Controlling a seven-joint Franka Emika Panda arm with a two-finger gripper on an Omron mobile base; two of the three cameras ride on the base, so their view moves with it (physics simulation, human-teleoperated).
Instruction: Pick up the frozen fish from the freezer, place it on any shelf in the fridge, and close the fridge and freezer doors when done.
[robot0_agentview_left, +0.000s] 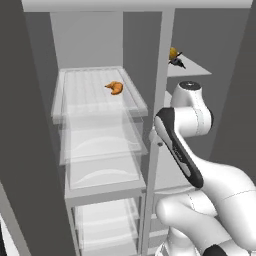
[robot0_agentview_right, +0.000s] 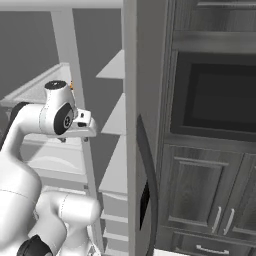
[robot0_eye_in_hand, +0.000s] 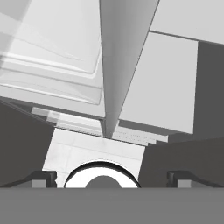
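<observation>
Hand (robot0_eye_in_hand: 112, 175) hanging open, empty, pointing down along divider (robot0_eye_in_hand: 122, 65). Fish (robot0_agentview_left: 177, 61) lying on upper freezer shelf (robot0_agentview_left: 192, 69), well above arm; you are needing to reach up.

Fish on the freezer shelf, both doors open

The frozen fish (robot0_agentview_left: 177, 62), small, dark and spiky, lies on a flat grey upper shelf of the freezer (robot0_agentview_left: 192, 67), touching an orange-yellow item behind it. Left of the freezer, past the grey divider, the fridge (robot0_agentview_left: 90, 35) stands open; its top ribbed clear-rimmed shelf (robot0_agentview_left: 85, 92) carries an orange pastry. The freezer door (robot0_agentview_right: 142, 75) hangs open edge-on, with its dark curved handle and small control panel.
</observation>
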